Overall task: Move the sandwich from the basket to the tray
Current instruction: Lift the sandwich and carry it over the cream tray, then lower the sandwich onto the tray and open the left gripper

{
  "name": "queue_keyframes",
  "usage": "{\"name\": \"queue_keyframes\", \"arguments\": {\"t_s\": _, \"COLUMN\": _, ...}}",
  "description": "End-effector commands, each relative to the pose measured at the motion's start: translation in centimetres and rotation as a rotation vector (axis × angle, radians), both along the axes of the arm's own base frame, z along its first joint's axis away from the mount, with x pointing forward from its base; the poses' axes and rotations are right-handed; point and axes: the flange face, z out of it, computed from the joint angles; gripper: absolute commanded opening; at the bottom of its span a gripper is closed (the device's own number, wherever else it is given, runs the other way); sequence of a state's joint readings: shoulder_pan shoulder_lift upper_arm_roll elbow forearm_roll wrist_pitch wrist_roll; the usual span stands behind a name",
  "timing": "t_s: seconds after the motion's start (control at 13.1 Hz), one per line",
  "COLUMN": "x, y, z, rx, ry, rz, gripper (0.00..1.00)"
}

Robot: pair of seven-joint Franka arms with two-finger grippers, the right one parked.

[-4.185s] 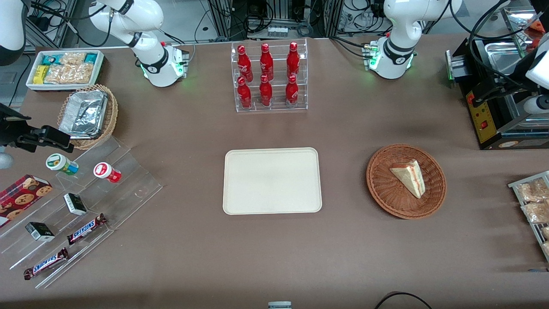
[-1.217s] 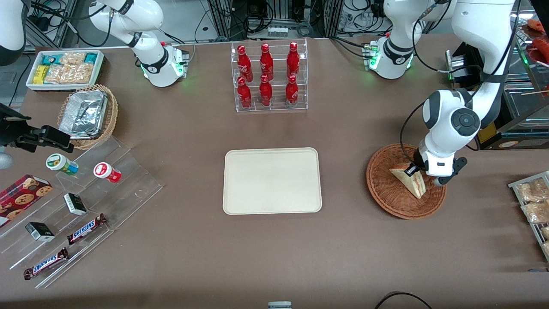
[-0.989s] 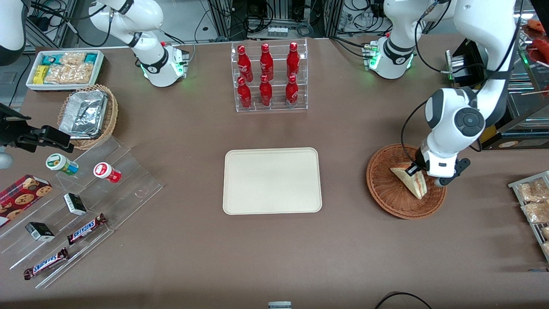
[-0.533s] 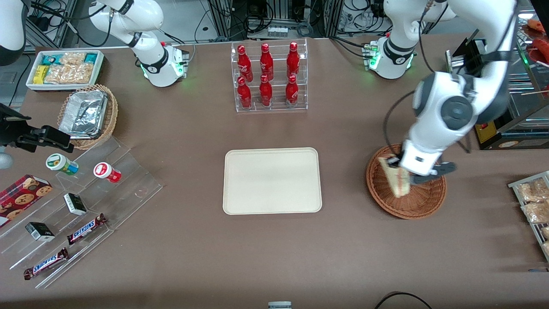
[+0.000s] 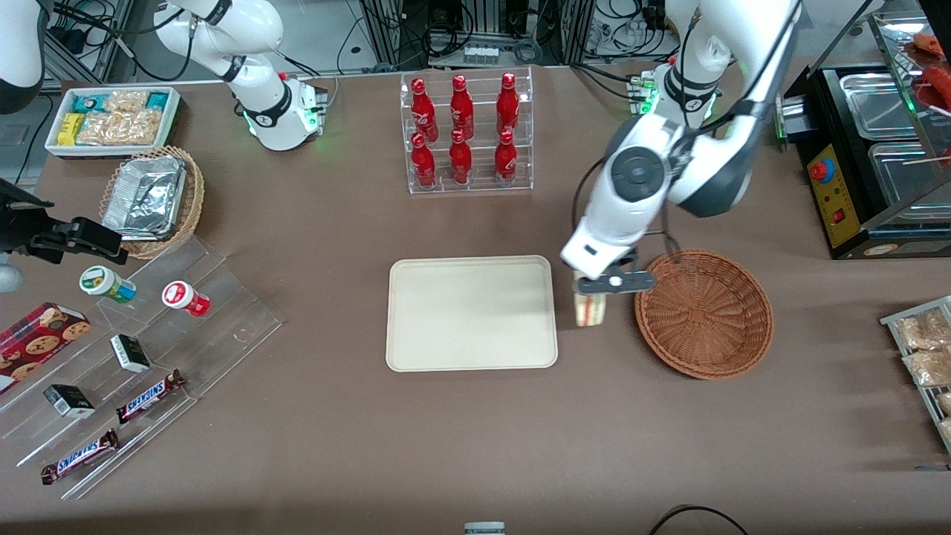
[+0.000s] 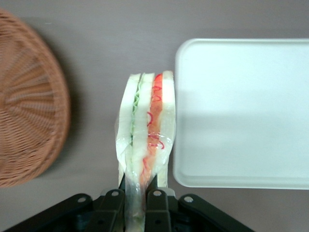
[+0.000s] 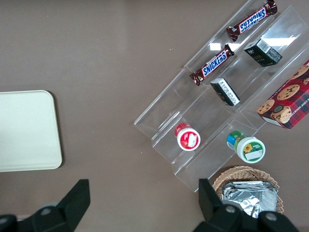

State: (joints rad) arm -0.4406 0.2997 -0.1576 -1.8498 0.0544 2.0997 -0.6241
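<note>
My left gripper (image 5: 592,286) hangs over the strip of table between the basket (image 5: 703,313) and the tray (image 5: 471,312), shut on the sandwich (image 5: 591,309). The sandwich is a wrapped white-bread wedge with green and red filling; it hangs edge-down from the fingers (image 6: 157,205). In the left wrist view the sandwich (image 6: 146,130) lies between the wicker basket (image 6: 29,106) and the cream tray (image 6: 241,111), its edge just beside the tray's rim. The basket holds nothing. The tray is bare.
A clear rack of red bottles (image 5: 464,134) stands farther from the front camera than the tray. A tan basket with foil containers (image 5: 152,197) and clear stepped shelves of snacks (image 5: 134,357) lie toward the parked arm's end. A black machine (image 5: 869,171) stands at the working arm's end.
The gripper closed on the sandwich in the basket, lifted it out and carried it sideways toward the tray. The basket now holds nothing.
</note>
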Motion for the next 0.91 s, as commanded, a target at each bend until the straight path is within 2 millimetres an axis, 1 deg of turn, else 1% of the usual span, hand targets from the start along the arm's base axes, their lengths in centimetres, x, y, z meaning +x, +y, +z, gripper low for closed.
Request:
{"name": "queue_keyframes", "arguments": {"t_s": 0.0, "x": 1.3, "y": -5.2, "z": -2.1, "rx": 0.008, "ry": -0.013, "rz": 0.0, "gripper": 0.0}}
{"name": "queue_keyframes", "arguments": {"t_s": 0.15, "x": 1.6, "y": -8.5, "z": -3.9, "rx": 0.01, "ry": -0.018, "rz": 0.002, "gripper": 0.0}}
{"name": "queue_keyframes", "arguments": {"t_s": 0.23, "x": 1.7, "y": -9.8, "z": -5.4, "rx": 0.012, "ry": -0.011, "rz": 0.001, "gripper": 0.0}}
{"name": "queue_keyframes", "arguments": {"t_s": 0.3, "x": 1.9, "y": -10.8, "z": -6.4, "rx": 0.008, "ry": -0.006, "rz": -0.006, "gripper": 0.0}}
{"name": "queue_keyframes", "arguments": {"t_s": 0.46, "x": 2.6, "y": -11.6, "z": -8.1, "rx": -0.009, "ry": -0.009, "rz": -0.005, "gripper": 0.0}}
{"name": "queue_keyframes", "arguments": {"t_s": 0.61, "x": 2.5, "y": -12.6, "z": -9.6, "rx": -0.034, "ry": -0.028, "rz": -0.016, "gripper": 0.0}}
{"name": "queue_keyframes", "arguments": {"t_s": 0.68, "x": 2.5, "y": -12.7, "z": -10.3, "rx": -0.041, "ry": -0.033, "rz": -0.014, "gripper": 0.0}}
{"name": "queue_keyframes", "arguments": {"t_s": 0.76, "x": 2.6, "y": -12.9, "z": -10.9, "rx": -0.049, "ry": -0.038, "rz": -0.015, "gripper": 0.0}}
{"name": "queue_keyframes", "arguments": {"t_s": 0.84, "x": 2.5, "y": -13.2, "z": -11.1, "rx": -0.057, "ry": -0.047, "rz": -0.017, "gripper": 0.0}}
